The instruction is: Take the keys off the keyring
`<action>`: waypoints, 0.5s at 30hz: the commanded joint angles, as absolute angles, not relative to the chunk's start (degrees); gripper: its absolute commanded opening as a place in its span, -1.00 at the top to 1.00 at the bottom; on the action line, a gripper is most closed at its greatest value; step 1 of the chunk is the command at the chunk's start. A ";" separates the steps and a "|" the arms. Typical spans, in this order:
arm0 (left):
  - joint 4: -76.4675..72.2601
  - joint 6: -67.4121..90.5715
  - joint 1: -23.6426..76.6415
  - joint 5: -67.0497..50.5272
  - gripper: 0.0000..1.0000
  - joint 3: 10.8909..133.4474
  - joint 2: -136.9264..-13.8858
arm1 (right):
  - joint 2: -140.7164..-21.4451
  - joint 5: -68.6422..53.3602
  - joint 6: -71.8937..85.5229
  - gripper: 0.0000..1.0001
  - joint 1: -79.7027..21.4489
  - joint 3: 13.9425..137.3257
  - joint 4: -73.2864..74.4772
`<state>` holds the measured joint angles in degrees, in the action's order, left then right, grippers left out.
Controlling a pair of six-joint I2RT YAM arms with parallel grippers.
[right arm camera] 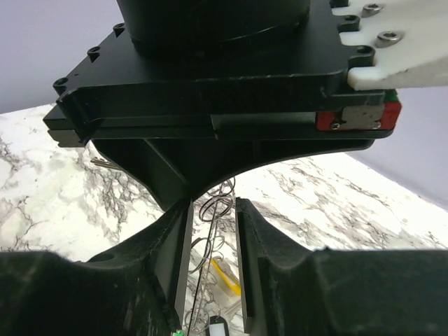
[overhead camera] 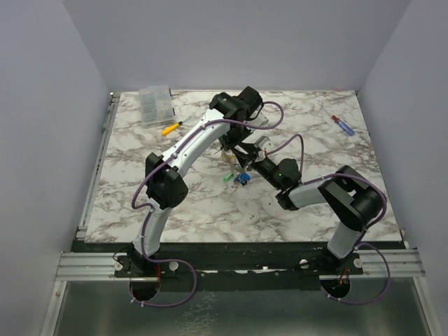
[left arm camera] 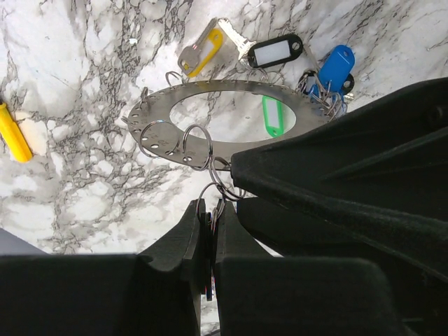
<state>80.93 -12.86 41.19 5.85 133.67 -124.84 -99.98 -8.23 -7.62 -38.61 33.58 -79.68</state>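
The keyring (left arm camera: pixel 157 119), a flat grey ring, hangs tilted above the marble between both grippers. Keys with yellow (left arm camera: pixel 203 52), black (left arm camera: pixel 274 52), blue (left arm camera: pixel 334 68) and green (left arm camera: pixel 273 115) tags hang from its small wire loops. My left gripper (left arm camera: pixel 210 210) is shut on a thin dark key joined to the ring by wire loops. My right gripper (right arm camera: pixel 212 210) stands open with the ring edge-on (right arm camera: pixel 204 287) between its fingers, close to the left finger. In the top view both grippers meet at mid-table, left (overhead camera: pixel 232 150) and right (overhead camera: pixel 246 157), above the green and blue keys (overhead camera: pixel 238 180).
A yellow-handled screwdriver (overhead camera: pixel 171 128) lies at the back left, also in the left wrist view (left arm camera: pixel 14 133). A clear plastic box (overhead camera: pixel 155 105) sits behind it. A red-and-blue screwdriver (overhead camera: pixel 341 124) lies at the back right. The left gripper's body (right arm camera: pixel 210 84) fills the upper right wrist view.
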 commanded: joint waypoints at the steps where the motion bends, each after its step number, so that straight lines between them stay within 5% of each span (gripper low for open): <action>1: 81.21 -12.37 41.62 4.83 1.00 133.57 -121.01 | -100.58 -4.31 -9.78 0.31 -38.94 34.61 -79.31; 9: 81.30 -12.37 41.61 4.20 1.00 133.53 -120.64 | -100.41 -3.85 -10.84 0.56 -38.88 34.72 -77.15; 15: 81.46 -12.55 41.59 3.26 1.00 132.46 -120.31 | -100.66 -3.49 -10.67 0.49 -38.94 35.04 -77.04</action>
<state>80.66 -12.86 41.36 5.28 132.99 -123.81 -99.98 -5.72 -9.72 -38.94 33.69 -77.14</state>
